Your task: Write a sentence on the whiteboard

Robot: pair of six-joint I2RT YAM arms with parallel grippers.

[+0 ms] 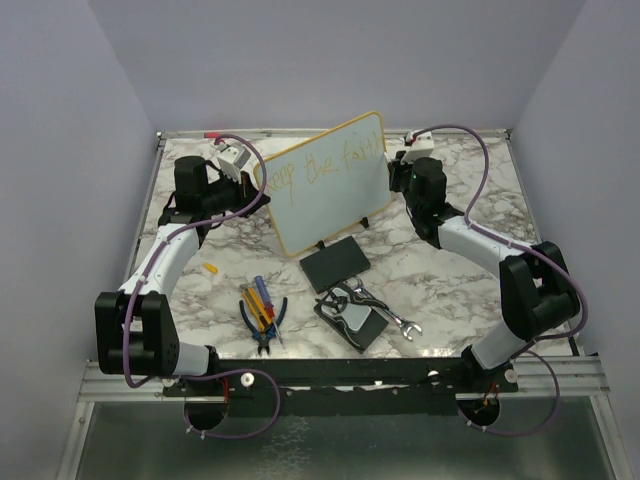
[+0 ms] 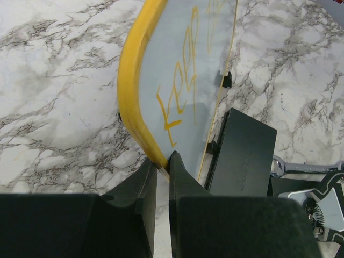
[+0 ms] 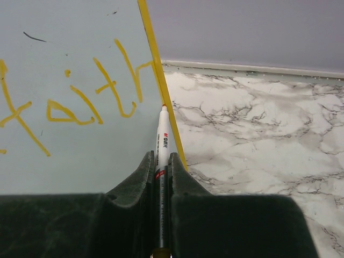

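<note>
Yellow-framed whiteboard [image 1: 330, 190] ends at the marker [image 3: 162, 140] tip, so the right tool [image 3: 161, 156] gripping that marker may overrun. If the left tool [image 2: 163, 164] pinching the frame slips, it topples.

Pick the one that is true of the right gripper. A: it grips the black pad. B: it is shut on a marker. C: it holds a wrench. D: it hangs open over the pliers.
B: in the right wrist view the right gripper is shut on a white marker, its tip by the whiteboard and its yellow frame.
</note>
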